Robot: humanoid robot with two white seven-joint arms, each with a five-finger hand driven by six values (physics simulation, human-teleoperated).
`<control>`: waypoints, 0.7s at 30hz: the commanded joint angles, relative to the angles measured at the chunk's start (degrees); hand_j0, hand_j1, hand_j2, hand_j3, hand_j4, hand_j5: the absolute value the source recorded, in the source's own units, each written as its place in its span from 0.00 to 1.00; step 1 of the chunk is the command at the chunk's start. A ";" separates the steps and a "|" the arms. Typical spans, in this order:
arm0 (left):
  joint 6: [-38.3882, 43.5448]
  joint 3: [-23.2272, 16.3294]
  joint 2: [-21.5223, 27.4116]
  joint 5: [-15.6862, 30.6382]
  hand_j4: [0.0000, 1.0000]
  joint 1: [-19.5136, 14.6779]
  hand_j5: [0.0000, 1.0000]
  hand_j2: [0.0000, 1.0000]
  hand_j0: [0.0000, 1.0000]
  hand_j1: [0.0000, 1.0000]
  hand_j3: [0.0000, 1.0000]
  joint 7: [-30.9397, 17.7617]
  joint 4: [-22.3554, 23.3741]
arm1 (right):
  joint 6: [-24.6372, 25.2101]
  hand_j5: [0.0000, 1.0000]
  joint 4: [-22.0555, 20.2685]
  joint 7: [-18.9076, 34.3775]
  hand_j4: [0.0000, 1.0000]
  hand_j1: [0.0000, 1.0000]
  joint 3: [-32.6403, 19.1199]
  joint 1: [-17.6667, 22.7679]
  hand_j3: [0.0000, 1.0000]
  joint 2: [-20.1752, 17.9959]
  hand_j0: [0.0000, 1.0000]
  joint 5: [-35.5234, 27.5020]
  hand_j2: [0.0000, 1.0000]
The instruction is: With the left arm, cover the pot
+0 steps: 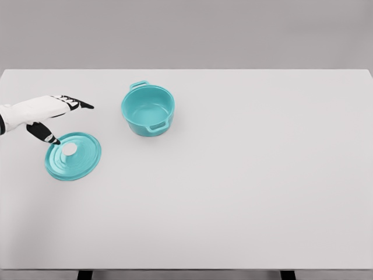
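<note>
The left hand (44, 114) hovers just beyond the lid (73, 156), fingers (78, 104) spread and gripping nothing, seemingly poised to grasp it; the uncovered pot (148, 109) stands to the lid's right on the bench (245, 186).

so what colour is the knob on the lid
White, on the teal lid; seen in the head view.

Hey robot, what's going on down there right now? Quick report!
Left hand open, hovering by the teal lid, nothing grasped. Lid flat on the white table, apart from the uncovered teal pot. Nothing between them. Right arm out of view.
</note>
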 commanded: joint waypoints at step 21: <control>-6.27 -34.97 14.09 10.45 1.00 -19.69 1.00 1.00 1.00 1.00 1.00 0.02 6.80 | 0.51 1.00 0.04 -0.49 1.00 1.00 -0.02 0.09 1.00 -0.01 1.00 -0.09 1.00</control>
